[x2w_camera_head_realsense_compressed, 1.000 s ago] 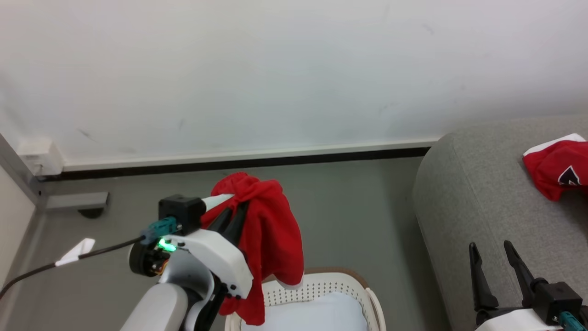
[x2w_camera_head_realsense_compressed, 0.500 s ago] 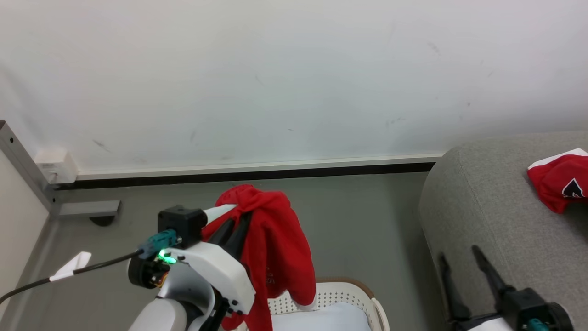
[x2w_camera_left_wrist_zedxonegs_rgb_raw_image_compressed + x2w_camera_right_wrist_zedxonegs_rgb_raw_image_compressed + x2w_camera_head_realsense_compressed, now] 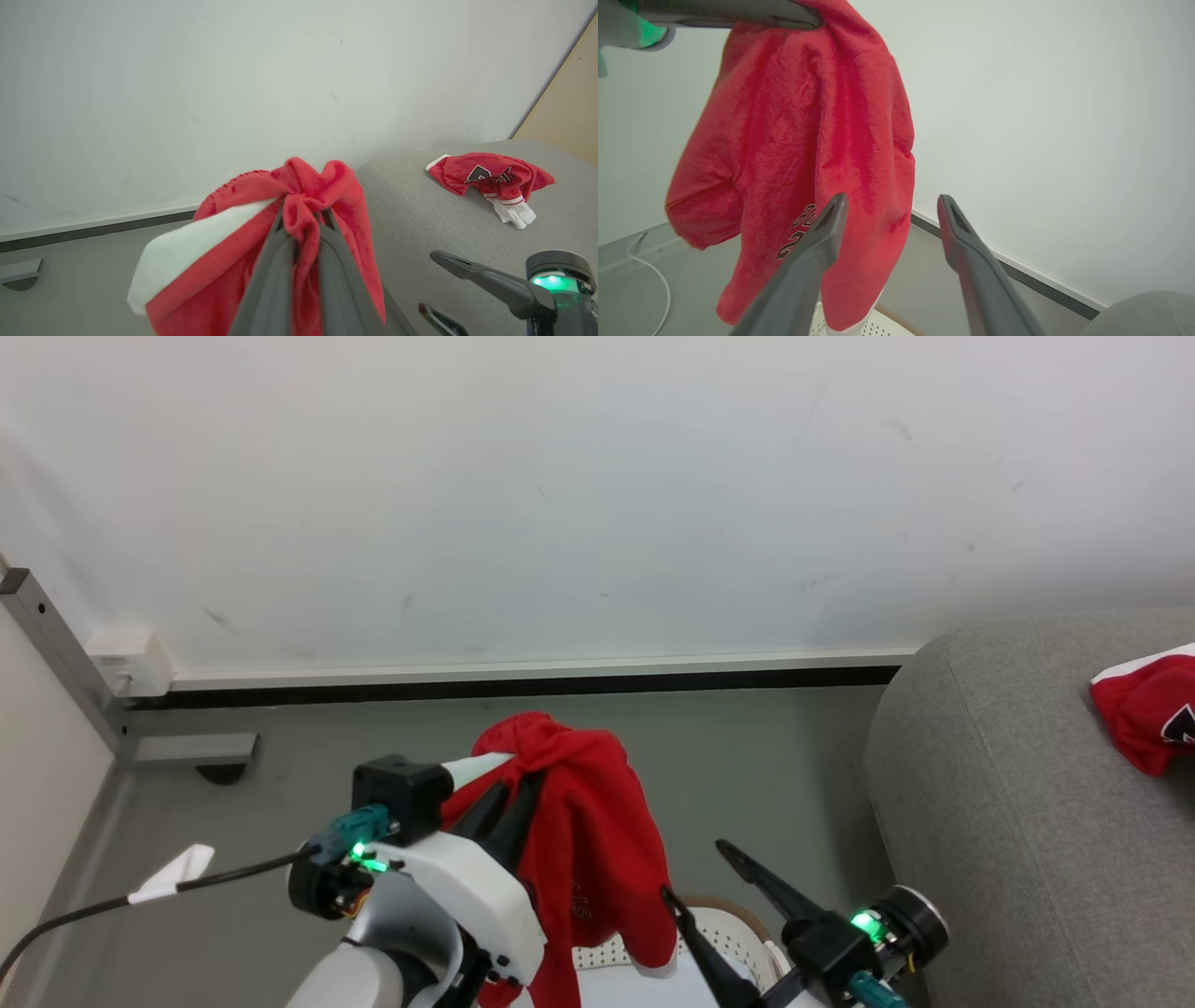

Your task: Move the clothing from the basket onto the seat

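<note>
My left gripper [image 3: 516,777] is shut on a bunched red garment, the clothing [image 3: 588,840], which hangs from it above the basket [image 3: 742,917]. The wrist view shows the cloth pinched between the left gripper's [image 3: 301,211] closed fingers, with white trim at the left. My right gripper [image 3: 695,870] stands open just right of the hanging cloth's lower edge, holding nothing. In its own view the right gripper [image 3: 893,199] points at the clothing [image 3: 798,116], whose black lettering shows beside one finger. A second red garment [image 3: 1144,709] lies on the grey seat [image 3: 1008,784].
Pale padding [image 3: 644,991] fills the basket's bottom. A white wall and dark baseboard [image 3: 523,686] run behind. A black cable with a white tag [image 3: 173,875] trails at the left, near a metal post and foot [image 3: 191,749]. Grey floor separates basket and sofa.
My right gripper has swung left from in front of the sofa to beside the hanging garment above the basket. The left gripper still holds the cloth. The camera has shifted a little.
</note>
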Tool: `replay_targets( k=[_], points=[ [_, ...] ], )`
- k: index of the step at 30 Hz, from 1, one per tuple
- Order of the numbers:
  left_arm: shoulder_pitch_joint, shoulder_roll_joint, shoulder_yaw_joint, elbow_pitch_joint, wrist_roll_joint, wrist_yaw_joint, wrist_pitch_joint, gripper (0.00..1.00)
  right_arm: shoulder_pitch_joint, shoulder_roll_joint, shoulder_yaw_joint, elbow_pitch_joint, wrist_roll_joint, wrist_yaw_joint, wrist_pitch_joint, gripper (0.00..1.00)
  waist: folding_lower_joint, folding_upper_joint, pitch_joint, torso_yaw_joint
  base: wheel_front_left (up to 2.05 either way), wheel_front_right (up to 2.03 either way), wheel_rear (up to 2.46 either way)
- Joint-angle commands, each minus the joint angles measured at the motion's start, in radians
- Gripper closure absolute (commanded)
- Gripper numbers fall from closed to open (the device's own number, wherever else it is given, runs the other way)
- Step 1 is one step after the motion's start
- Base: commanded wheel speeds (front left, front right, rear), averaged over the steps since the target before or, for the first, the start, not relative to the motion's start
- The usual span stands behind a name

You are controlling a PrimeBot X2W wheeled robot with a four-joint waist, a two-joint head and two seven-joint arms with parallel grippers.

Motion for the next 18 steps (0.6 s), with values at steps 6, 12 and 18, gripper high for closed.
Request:
replay_targets(
  k=[6, 12, 18],
  points=[
    [-0.021, -0.015, -0.026, 0.000, 0.014, -0.010, 0.006, 1.00, -0.088, -0.005, 0.120, 0.077, 0.057, -0.002, 0.000, 0.00, 0.0000, 0.0000, 0.002, 0.015, 0.00, 0.00, 0.00],
    [-0.026, -0.027, -0.065, -0.008, 0.020, -0.023, 0.016, 1.00, -0.167, -0.004, 0.136, 0.156, 0.040, -0.002, 0.000, 0.00, 0.0000, 0.0000, 0.004, 0.029, 0.00, 0.00, 0.00],
    [-0.025, -0.045, -0.103, -0.026, 0.012, -0.037, 0.024, 1.00, -0.214, -0.004, 0.190, 0.201, 0.083, -0.002, 0.000, 0.00, 0.0000, 0.0000, 0.001, 0.042, 0.00, 0.00, 0.00]
  ],
)
